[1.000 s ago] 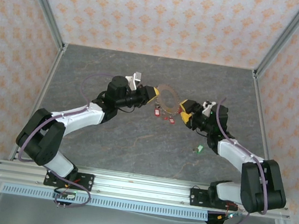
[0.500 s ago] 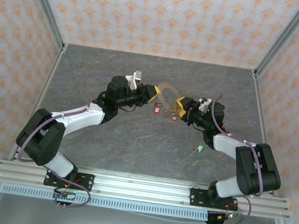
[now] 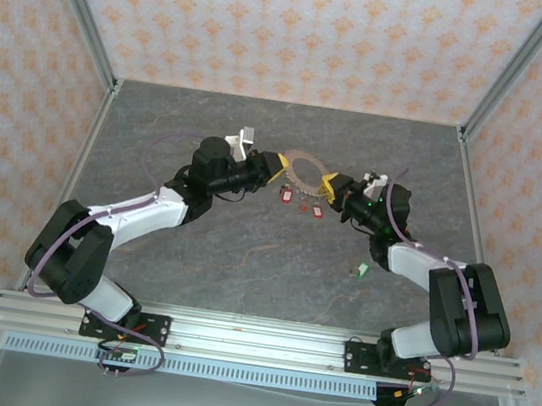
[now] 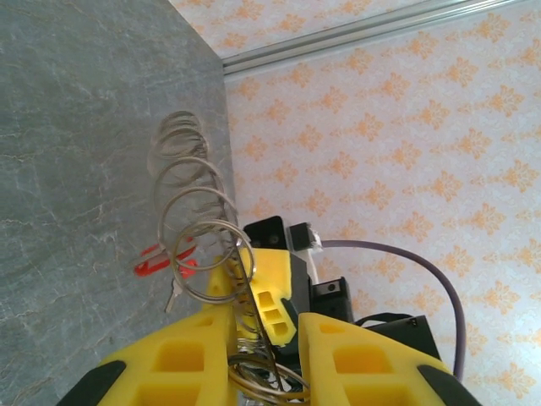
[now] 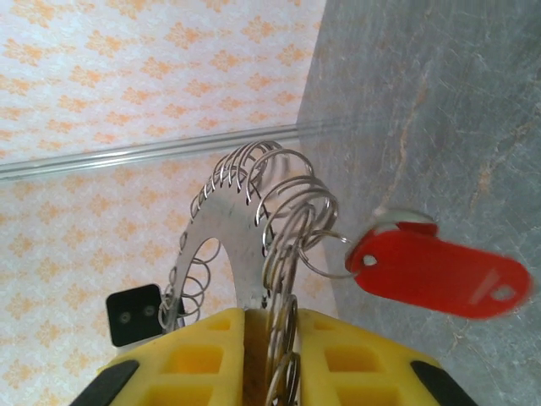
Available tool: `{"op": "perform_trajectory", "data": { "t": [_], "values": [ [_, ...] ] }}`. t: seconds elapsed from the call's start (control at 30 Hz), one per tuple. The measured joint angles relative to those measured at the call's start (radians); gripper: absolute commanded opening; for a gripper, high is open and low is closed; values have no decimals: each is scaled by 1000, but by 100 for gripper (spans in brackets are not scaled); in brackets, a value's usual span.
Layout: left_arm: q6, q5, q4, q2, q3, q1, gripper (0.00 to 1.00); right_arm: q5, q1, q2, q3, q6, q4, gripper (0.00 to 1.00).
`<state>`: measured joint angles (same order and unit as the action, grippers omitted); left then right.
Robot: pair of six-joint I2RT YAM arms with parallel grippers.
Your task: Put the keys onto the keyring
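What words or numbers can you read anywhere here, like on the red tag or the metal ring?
None can be read.
The red tag is blank on the side that shows.
The keyring bears no writing.
The green tag lying on the table is too small to tell.

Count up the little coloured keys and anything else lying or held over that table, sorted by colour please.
Red keys: 3, as far as the top view lets me tell
Green key: 1
Metal ring: 1
Total: 5
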<state>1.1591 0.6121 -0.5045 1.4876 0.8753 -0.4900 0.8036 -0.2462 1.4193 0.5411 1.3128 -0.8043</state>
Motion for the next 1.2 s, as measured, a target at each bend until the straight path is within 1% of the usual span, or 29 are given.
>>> {"op": "perform_trajectory", "data": {
  "t": [0.03, 0.07, 0.13, 0.17, 0.23, 0.27, 0.3, 0.33, 0.37, 0.43, 0.47, 0.5, 0.57, 0.6, 0.7, 0.83, 0.97, 1.2],
  "values": [
    [-6, 0, 4, -1, 0, 0, 9, -5, 1, -15, 0, -7, 8, 10],
    [-9, 0, 8, -2, 0, -1, 19, -11, 1, -27, 0, -13, 19, 9],
    [-18, 0, 21, -5, 0, -1, 21, -15, 1, -52, 0, -27, 42, 9],
    [-24, 0, 26, -6, 0, -1, 24, -18, 1, -64, 0, -35, 54, 7],
    [-35, 0, 33, -9, 0, -1, 38, -19, 1, -83, 0, -46, 75, 5],
    [-37, -3, 40, -10, 1, -1, 38, -19, 1, -93, 0, -51, 84, 5],
    [-43, -3, 47, -11, 1, -1, 44, -18, 1, -107, 0, -58, 94, 5],
    [-50, -6, 52, -11, 1, -1, 56, -18, 1, -118, 0, -62, 99, 5],
    [-55, -11, 60, -12, 2, -1, 66, -18, 1, -128, 0, -67, 103, 5],
    [-71, -18, 88, -13, 7, -1, 82, -18, 1, -151, 0, -78, 109, 5],
    [-74, -20, 98, -13, 9, -1, 86, -18, 1, -161, 0, -84, 109, 5],
    [-82, -22, 109, -13, 10, -1, 88, -18, 1, -172, 0, -93, 112, 5],
    [-88, -23, 122, -13, 11, -1, 89, -18, 1, -192, 3, -114, 130, 5],
    [-87, -22, 124, -13, 11, -1, 87, -18, 1, -203, 8, -133, 159, 5],
    [-90, -10, 122, -13, 15, -1, 74, -19, 1, -239, 34, -200, 247, 5],
    [-92, 16, 114, -13, 39, -1, 55, -18, 1, -270, 57, -284, 322, 5],
    [-87, 40, 88, -12, 44, -1, 42, -12, 1, -272, 85, -345, 381, 5],
    [-86, 61, 63, -4, 50, -13, 20, 14, 1, -272, 109, -408, 426, 6]
  ]
}}
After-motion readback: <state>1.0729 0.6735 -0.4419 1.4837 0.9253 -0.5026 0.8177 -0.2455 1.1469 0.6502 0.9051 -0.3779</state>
